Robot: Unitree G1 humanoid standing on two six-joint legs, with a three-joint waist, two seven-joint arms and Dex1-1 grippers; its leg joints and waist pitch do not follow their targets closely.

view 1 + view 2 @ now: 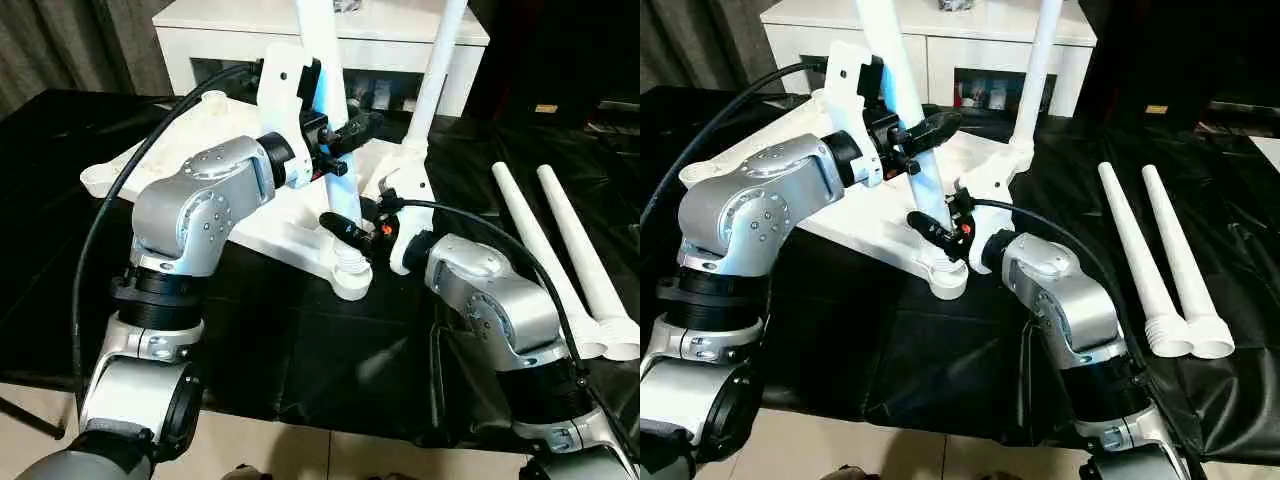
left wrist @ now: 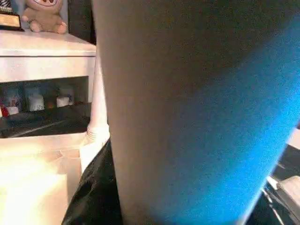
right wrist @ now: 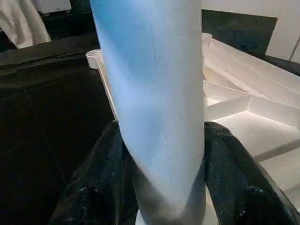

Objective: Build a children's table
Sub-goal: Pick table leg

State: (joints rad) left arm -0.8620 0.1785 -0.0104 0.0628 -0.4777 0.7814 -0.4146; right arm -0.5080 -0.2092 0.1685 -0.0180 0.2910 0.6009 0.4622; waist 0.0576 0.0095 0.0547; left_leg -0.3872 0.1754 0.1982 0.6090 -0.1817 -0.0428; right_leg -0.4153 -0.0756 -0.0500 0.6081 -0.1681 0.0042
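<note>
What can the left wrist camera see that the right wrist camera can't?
Left wrist camera: a teddy bear sitting on a white cabinet, and a second leg standing upright beyond. Right wrist camera: the right gripper, its black fingers pressed on either side of the held leg, plus the tabletop with its ribbed underside and a round corner socket. Both: that same held leg, very close up.

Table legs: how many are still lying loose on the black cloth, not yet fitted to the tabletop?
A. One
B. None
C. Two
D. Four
C: two loose legs lie side by side on the black cloth, apart from the tabletop.
</note>
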